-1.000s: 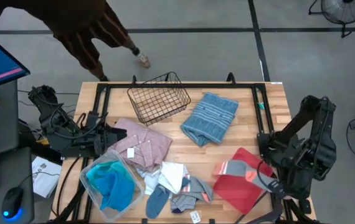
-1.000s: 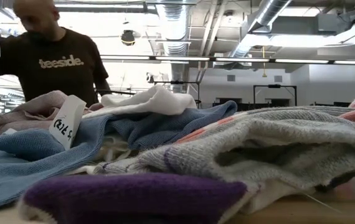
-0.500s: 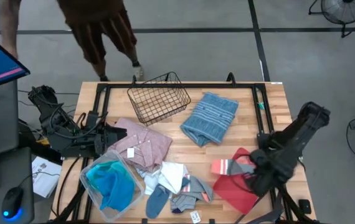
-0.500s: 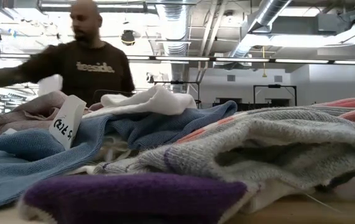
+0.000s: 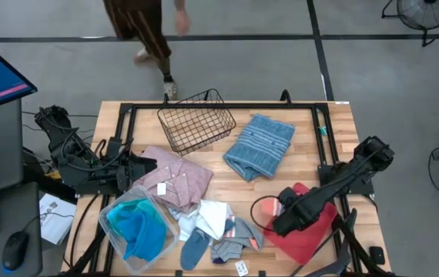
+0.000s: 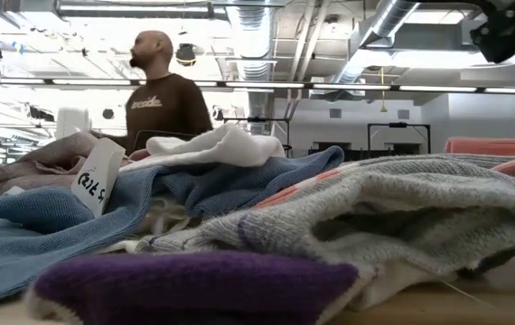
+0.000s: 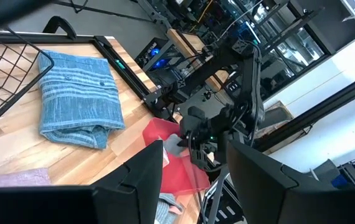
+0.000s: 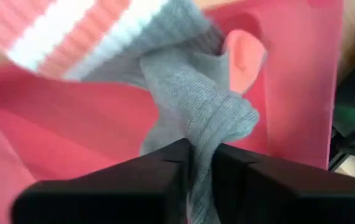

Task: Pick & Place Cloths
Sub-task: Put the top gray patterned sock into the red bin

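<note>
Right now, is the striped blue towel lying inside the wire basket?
No, the striped blue towel lies on the bare table beside the wire basket.

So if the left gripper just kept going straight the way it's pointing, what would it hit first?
Probably the right arm, across the table ahead of the left gripper. Depth is hard to judge.

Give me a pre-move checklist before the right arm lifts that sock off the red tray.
1. Right gripper pinches the grey sock: ok.
2. Sock clear of the red tray: not ok, it lies on it.
3. Left gripper waits off by the table's left edge: ok.
4. Wire basket holds no cloth: ok.
5. Person beyond the far edge, off the table: ok.
</note>
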You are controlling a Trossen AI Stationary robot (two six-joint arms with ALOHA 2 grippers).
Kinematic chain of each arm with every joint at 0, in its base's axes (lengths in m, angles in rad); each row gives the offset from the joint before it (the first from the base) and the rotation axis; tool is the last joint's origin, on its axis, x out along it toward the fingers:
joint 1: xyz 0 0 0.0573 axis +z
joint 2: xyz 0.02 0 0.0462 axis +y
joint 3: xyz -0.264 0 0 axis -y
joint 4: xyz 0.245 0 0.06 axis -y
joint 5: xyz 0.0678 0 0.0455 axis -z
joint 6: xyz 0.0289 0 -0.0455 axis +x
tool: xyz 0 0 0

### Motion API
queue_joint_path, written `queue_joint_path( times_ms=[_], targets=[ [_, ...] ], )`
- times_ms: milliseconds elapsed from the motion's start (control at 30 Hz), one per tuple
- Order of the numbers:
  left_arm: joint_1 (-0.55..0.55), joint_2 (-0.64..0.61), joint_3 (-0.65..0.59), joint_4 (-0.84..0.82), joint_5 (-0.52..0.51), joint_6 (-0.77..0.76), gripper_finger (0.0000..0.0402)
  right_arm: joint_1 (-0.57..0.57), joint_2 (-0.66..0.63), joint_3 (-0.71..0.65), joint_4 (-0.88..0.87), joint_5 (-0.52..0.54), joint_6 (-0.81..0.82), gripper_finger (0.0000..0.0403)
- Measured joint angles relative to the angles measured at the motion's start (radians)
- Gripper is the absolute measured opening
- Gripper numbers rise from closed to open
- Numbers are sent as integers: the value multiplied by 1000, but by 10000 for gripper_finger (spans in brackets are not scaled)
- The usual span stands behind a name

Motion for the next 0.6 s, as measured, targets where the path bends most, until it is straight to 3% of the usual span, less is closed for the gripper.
queue_joint_path(
  times_ms=[267, 367, 500, 600],
  targets=[
    [0, 0, 0, 0, 0, 0, 163, 47, 5, -3, 72, 2, -13, 207],
    [0, 0, 0, -1, 0, 0, 163, 48, -13, -2, 104, 70, -53, 270],
    [0, 0, 0, -1, 0, 0, 163, -22, -41, 37, 160, 176, -166, 316],
    [0, 0, 0, -1, 0, 0, 163, -82, -34, 65, 202, 191, -347, 331]
  ],
)
